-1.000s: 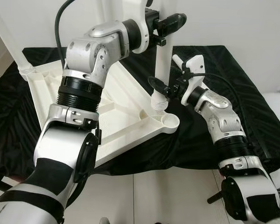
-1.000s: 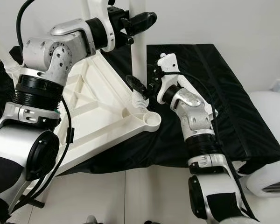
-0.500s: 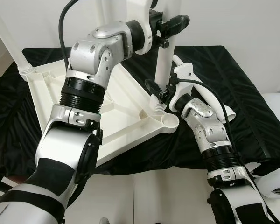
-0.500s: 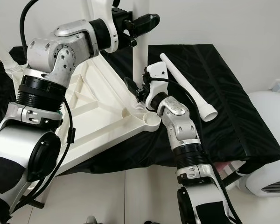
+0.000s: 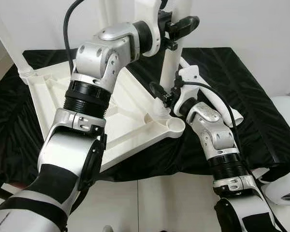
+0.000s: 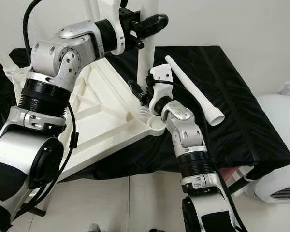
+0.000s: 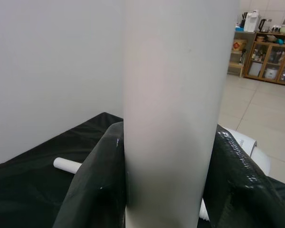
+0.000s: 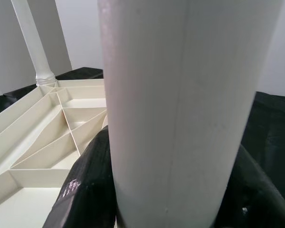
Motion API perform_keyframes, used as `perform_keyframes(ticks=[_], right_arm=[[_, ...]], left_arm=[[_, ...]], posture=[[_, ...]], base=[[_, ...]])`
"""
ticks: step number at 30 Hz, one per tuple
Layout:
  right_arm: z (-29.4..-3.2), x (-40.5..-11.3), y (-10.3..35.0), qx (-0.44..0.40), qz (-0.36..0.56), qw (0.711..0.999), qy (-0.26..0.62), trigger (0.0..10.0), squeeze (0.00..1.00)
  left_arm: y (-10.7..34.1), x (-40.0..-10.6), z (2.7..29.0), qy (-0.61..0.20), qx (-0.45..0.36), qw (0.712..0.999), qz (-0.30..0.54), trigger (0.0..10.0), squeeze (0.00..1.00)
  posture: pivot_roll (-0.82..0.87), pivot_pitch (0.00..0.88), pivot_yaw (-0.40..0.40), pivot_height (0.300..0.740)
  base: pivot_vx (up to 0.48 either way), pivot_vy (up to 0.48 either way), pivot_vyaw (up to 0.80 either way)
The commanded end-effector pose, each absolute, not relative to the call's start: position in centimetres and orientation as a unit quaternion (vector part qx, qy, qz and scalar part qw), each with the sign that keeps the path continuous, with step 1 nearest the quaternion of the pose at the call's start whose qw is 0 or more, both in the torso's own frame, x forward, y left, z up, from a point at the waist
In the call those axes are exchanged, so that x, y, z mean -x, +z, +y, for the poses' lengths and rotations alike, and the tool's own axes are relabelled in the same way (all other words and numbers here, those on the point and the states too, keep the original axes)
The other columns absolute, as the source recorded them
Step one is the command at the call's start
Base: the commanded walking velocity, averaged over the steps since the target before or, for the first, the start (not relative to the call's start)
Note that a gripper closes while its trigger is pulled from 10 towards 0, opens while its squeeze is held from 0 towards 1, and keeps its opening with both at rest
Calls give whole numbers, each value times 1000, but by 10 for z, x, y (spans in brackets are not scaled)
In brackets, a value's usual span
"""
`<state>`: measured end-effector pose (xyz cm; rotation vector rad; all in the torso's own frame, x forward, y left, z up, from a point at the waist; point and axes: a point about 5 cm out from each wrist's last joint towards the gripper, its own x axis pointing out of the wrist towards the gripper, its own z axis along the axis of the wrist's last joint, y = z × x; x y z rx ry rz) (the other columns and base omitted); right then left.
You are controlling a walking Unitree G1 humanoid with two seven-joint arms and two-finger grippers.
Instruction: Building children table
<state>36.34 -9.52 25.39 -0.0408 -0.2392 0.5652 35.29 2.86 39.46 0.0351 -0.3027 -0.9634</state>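
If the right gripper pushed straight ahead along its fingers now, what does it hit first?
The white table leg itself: the right gripper already has it between its fingers, low near the threaded end. Beyond the leg lies the ribbed underside of the tabletop.

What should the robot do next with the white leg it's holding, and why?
Probably let go with the left pincer and carry the white leg with the right, as it's still out of its corner socket. Both pincers, left high, right low, grip it upright, its threaded end at the upside-down tabletop.
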Motion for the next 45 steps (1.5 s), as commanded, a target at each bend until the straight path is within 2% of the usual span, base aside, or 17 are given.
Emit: perform_keyframes(ticks=[1, 2, 3, 10, 16, 17, 18, 21, 26, 31, 32, 34, 36, 38, 41, 45], right_arm=[[-100, -365, 255, 9, -113, 959, 258, 9922, 0], [-101, -365, 256, 8, -112, 960, 256, 10000, 0], [-101, -365, 256, 8, -112, 961, 255, 10000, 0], [-103, -366, 258, 4, -114, 962, 247, 10000, 0], [-105, -367, 260, 2, -118, 964, 237, 10000, 0], [-109, -368, 260, 0, -118, 966, 228, 10000, 0], [-109, -368, 260, 0, -118, 966, 228, 10000, 0], [-122, -371, 259, -10, -117, 973, 199, 10000, 0], [-134, -372, 259, -13, -116, 978, 175, 10000, 0], [-140, -371, 259, -14, -121, 979, 166, 10000, 0], [-142, -369, 260, -14, -127, 978, 167, 10000, 0], [-142, -369, 260, -14, -127, 978, 167, 10000, 0], [-147, -364, 261, -17, -142, 974, 176, 10000, 0], [-147, -364, 261, -17, -142, 974, 176, 10000, 0], [-155, -356, 260, -11, -153, 971, 185, 10000, 0], [-163, -352, 260, -6, -160, 970, 182, 10000, 0]], left_arm=[[396, -348, 26, -470, -27, 868, -157, 10000, 0], [396, -348, 25, -472, -27, 867, -157, 10000, 0], [396, -347, 25, -484, -15, 861, -155, 10000, 1000], [396, -343, 24, -504, 2, 851, -149, 10000, 1000], [404, -344, 28, -490, 29, 857, -155, 10000, 1000], [409, -345, 36, -480, 52, 861, -161, 10000, 0], [409, -345, 36, -480, 52, 861, -161, 10000, 0], [417, -349, 57, -457, 123, 864, -170, 10000, 0], [408, -350, 67, -447, 126, 869, -171, 10000, 0], [382, -354, 64, -437, 99, 884, -136, 10000, 0], [363, -355, 58, -433, 83, 890, -112, 10000, 0], [363, -355, 58, -433, 83, 890, -112, 10000, 0], [329, -353, 49, -435, 52, 896, -72, 10000, 0], [329, -353, 49, -435, 52, 896, -72, 10000, 0], [279, -341, 38, -453, -17, 891, -26, 10000, 0], [250, -335, 36, -458, -62, 887, 6, 10000, 0]], posture=[[-62, 49, 16, 740], [-62, 50, 17, 740], [-61, 50, 17, 740], [-59, 52, 20, 740], [-58, 57, 21, 740], [-56, 63, 26, 740], [-56, 63, 26, 740], [-57, 74, 31, 740], [-61, 84, 34, 740], [-61, 86, 35, 740], [-70, 96, 39, 740], [-70, 96, 39, 740], [-70, 101, 39, 740], [-70, 101, 39, 740], [-72, 106, 38, 740], [-75, 112, 39, 740]], base=[[0, 0, 0], [0, 0, 0], [0, 0, 0], [0, 0, 0], [0, 0, 0], [0, 0, 0], [0, 0, 0], [0, 0, 0], [0, 0, 0], [0, 0, 0], [0, 0, 0], [0, 0, 0], [0, 0, 0], [0, 0, 0], [0, 0, 0], [0, 0, 0]])
